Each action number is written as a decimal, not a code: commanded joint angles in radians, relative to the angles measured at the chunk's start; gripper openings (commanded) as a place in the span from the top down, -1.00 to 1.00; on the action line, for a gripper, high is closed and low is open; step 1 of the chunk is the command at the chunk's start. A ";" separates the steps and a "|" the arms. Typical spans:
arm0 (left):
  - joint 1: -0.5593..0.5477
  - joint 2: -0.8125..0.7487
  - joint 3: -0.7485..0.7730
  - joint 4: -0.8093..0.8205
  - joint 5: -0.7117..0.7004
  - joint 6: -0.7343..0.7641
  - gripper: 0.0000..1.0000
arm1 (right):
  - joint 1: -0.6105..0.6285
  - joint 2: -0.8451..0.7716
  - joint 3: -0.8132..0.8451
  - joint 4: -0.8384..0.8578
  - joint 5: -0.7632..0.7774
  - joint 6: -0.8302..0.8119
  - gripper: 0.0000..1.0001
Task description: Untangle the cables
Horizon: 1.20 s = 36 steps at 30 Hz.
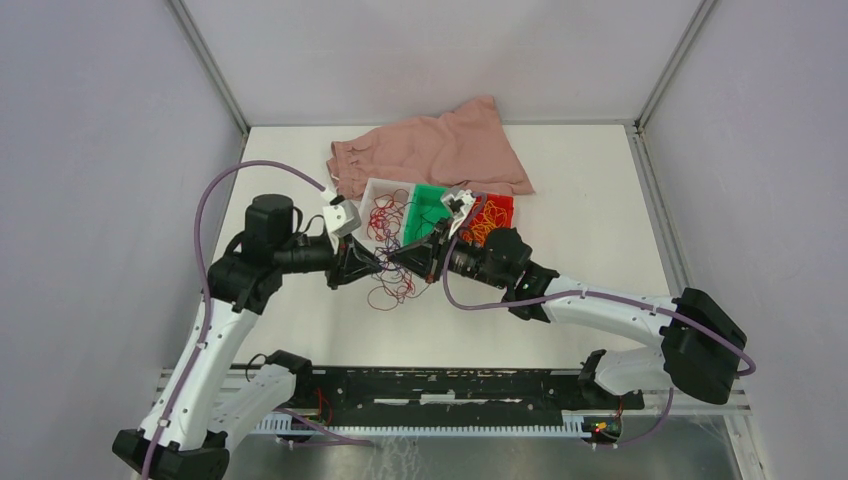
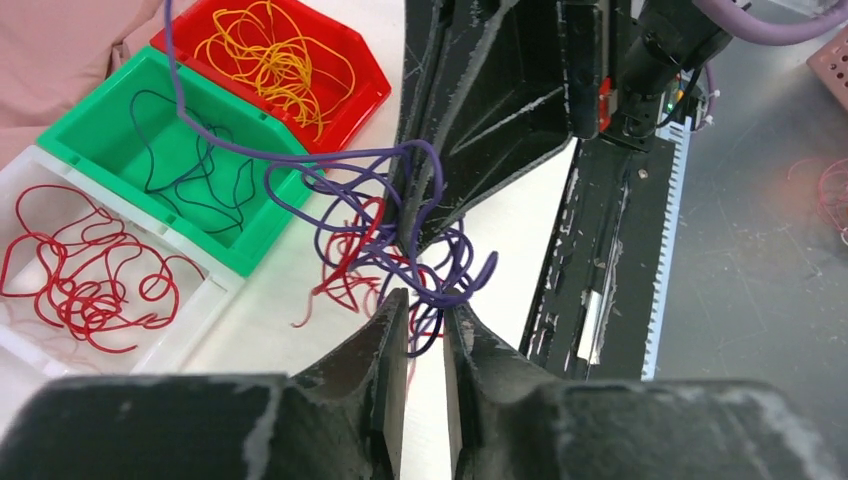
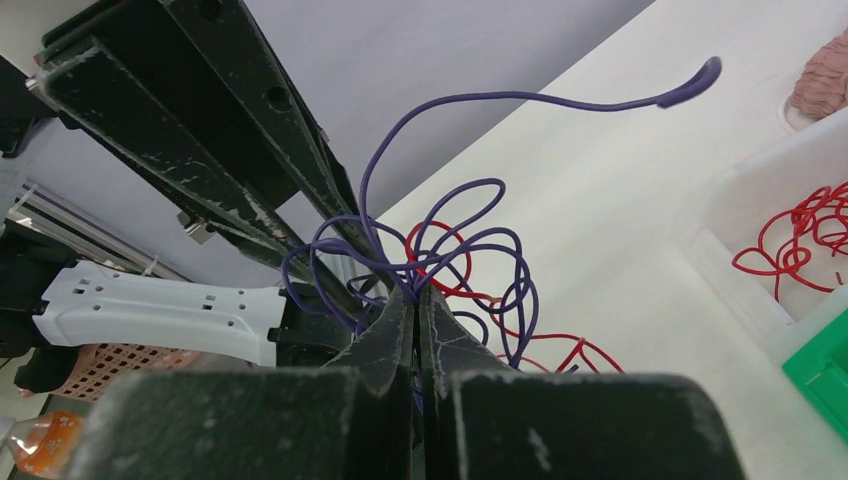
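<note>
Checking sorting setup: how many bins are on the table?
3, side by side just in front of the pink cloth: white bin left, green bin middle, red bin right. None seems hidden.

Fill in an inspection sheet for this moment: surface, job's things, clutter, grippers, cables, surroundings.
Surface: white tabletop, flat and matte.
Job's things: tangled clump of thin purple and red cables between the two grippers. Red strands lie in the white plastic bin, dark blue strands in the green plastic bin, and orange-yellow strands in the red plastic bin.
Clutter: crumpled pink cloth at the far edge, behind the bins.
Grippers: right gripper shut on the clump's purple strands. The left gripper has its jaws narrowly apart, with purple loops at its tips and no grip seen.
Cables: one lilac hose along each arm.
Surroundings: grey enclosure walls; black rail at the near edge.
</note>
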 commanded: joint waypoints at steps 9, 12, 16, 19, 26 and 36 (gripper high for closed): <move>-0.003 -0.060 0.021 0.127 -0.107 -0.014 0.94 | -0.017 -0.079 -0.014 -0.023 0.027 -0.017 0.94; -0.003 -0.061 0.044 0.088 -0.140 0.032 0.94 | -0.041 -0.119 -0.041 -0.047 0.038 -0.018 0.93; -0.003 -0.069 0.059 0.101 -0.156 0.029 0.94 | -0.059 -0.152 -0.062 -0.078 0.033 -0.021 0.89; -0.003 -0.077 0.062 0.133 -0.171 0.019 0.94 | -0.059 -0.159 -0.073 -0.088 0.025 -0.024 0.86; -0.002 -0.092 0.100 0.177 -0.251 0.054 0.94 | -0.066 -0.206 -0.107 -0.146 0.062 -0.038 0.09; -0.003 -0.068 0.157 0.165 -0.205 -0.018 0.94 | -0.074 -0.325 -0.057 -0.243 0.152 -0.141 -0.37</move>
